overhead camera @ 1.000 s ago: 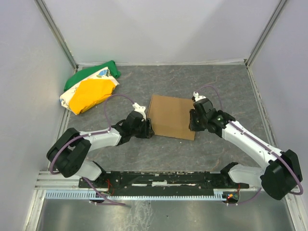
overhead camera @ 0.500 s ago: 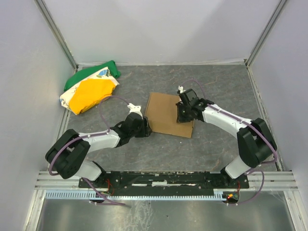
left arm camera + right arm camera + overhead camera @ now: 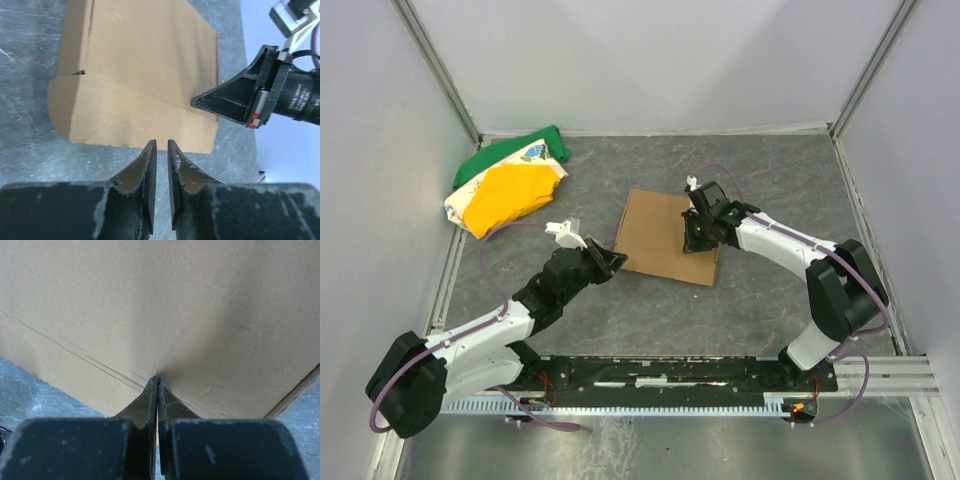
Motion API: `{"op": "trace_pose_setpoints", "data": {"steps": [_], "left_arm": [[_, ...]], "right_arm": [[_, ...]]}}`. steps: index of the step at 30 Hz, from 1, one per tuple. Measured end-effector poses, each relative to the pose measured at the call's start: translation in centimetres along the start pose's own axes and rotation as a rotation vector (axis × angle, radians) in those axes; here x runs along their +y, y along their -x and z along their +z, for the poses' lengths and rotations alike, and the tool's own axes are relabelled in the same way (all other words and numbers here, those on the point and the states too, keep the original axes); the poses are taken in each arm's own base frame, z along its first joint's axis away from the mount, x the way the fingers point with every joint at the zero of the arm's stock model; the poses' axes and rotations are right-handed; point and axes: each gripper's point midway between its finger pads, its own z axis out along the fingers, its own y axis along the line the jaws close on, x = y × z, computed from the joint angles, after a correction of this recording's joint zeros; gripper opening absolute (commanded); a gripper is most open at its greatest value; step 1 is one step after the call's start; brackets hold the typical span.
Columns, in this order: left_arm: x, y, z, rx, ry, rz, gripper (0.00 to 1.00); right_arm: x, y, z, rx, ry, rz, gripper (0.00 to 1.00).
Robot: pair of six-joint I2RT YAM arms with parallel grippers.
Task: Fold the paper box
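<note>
The paper box (image 3: 665, 240) lies near the middle of the grey table (image 3: 770, 170), closed into a shallow brown rectangle with a crease line and a rounded flap corner showing in the left wrist view. The right gripper (image 3: 689, 244) stands on the box's top panel toward its right side, fingers pressed together with their tips touching the cardboard and nothing gripped between them. The left gripper (image 3: 618, 262) sits just beside the box's near left edge, apart from it, with its fingers drawn almost together, a narrow gap between them and nothing in it. A green, yellow and white cloth bundle (image 3: 510, 185) lies well apart at the far left.
</note>
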Motion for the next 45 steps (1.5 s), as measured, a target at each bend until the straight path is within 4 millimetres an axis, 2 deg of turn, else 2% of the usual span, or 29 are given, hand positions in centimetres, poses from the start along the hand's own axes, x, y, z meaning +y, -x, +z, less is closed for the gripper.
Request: {"op": "trace_pose_setpoints", "data": {"steps": [2,7,11,12,15,17,18,20,22,25,27,30,34,35,39,45], "left_arm": [[-1.0,0.3,-0.2,0.000,-0.028,-0.021,0.21],[-0.6,-0.6,-0.1,0.055,0.013,-0.015,0.24],[0.7,-0.8,-0.4,0.060,0.070,-0.006,0.39],[1.1,-0.6,-0.5,0.053,0.091,0.003,0.49],[2.2,0.5,-0.8,0.004,0.155,0.060,0.56],[2.8,1.7,-0.9,-0.040,0.193,0.125,0.59],[3.0,2.3,-0.9,-0.061,0.210,0.158,0.62],[3.4,3.1,-0.9,-0.089,0.235,0.213,0.70],[4.0,3.6,-0.7,-0.110,0.259,0.262,0.71],[5.1,3.4,0.1,-0.108,0.303,0.315,0.72],[6.2,2.7,0.9,-0.075,0.340,0.352,0.72],[7.4,1.8,2.1,-0.021,0.386,0.396,0.72],[7.1,1.7,2.9,-0.015,0.362,0.416,0.72],[6.7,1.7,3.0,-0.018,0.348,0.416,0.72],[5.2,1.9,3.7,-0.031,0.279,0.409,0.72],[4.9,1.3,4.9,-0.001,0.260,0.415,0.72]], "right_arm": [[0.2,0.1,0.1,0.001,0.006,0.000,0.02],[0.3,0.2,0.2,0.003,0.012,0.000,0.02],[0.4,0.3,0.3,-0.001,0.017,-0.001,0.02],[0.5,0.3,0.3,-0.001,0.020,-0.001,0.04],[0.6,0.3,0.2,-0.005,0.031,-0.002,0.09],[0.6,0.3,-0.1,-0.017,0.036,-0.003,0.21],[0.5,0.1,-0.6,-0.020,0.035,-0.005,0.34],[0.0,-0.6,-2.0,-0.036,0.022,-0.002,0.49],[-0.7,-0.9,-4.2,-0.080,-0.004,0.008,0.72],[-1.2,-0.7,-7.3,-0.161,-0.015,0.036,0.82],[-1.3,-1.0,-8.1,-0.176,-0.013,0.052,0.82],[-2.1,-2.9,-6.9,-0.126,-0.035,0.081,0.82],[-3.8,-6.6,-5.1,-0.027,-0.081,0.114,0.81],[-3.9,-7.0,-4.9,-0.016,-0.085,0.118,0.81],[-3.8,-7.0,-4.3,-0.010,-0.081,0.128,0.79],[-3.4,-7.1,-3.2,0.007,-0.061,0.130,0.78]]}}
